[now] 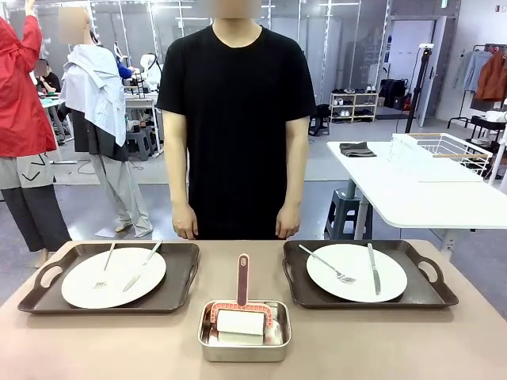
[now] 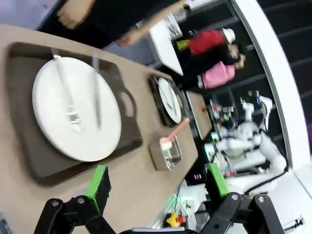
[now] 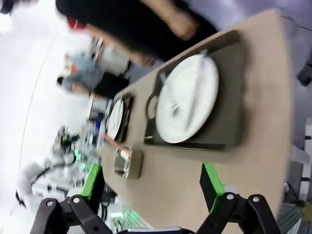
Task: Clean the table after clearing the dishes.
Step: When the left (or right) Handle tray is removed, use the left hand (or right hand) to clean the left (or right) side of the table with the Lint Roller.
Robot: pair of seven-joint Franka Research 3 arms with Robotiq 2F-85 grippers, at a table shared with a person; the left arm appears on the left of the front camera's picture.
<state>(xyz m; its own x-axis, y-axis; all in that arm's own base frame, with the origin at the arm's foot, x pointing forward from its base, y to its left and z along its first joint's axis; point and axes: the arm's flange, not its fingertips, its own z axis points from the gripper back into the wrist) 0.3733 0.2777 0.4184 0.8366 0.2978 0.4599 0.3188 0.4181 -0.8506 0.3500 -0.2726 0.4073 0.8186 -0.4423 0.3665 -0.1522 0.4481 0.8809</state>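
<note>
The left gripper (image 2: 158, 181) and right gripper (image 3: 151, 181) are held raised over the table (image 1: 95, 340), jaws spread apart and empty; the dishes (image 1: 113, 277) are seen farther out, untouched

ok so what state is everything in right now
left plate, on left tray, fork and knife on it
right plate, on right tray, fork and knife on it
steel pan, holds a brush, handle over far rim
left pincer, open, empty
right pincer, open, empty

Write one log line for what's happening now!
left claw open | right claw open | dishes on trays | table not cleared
</note>
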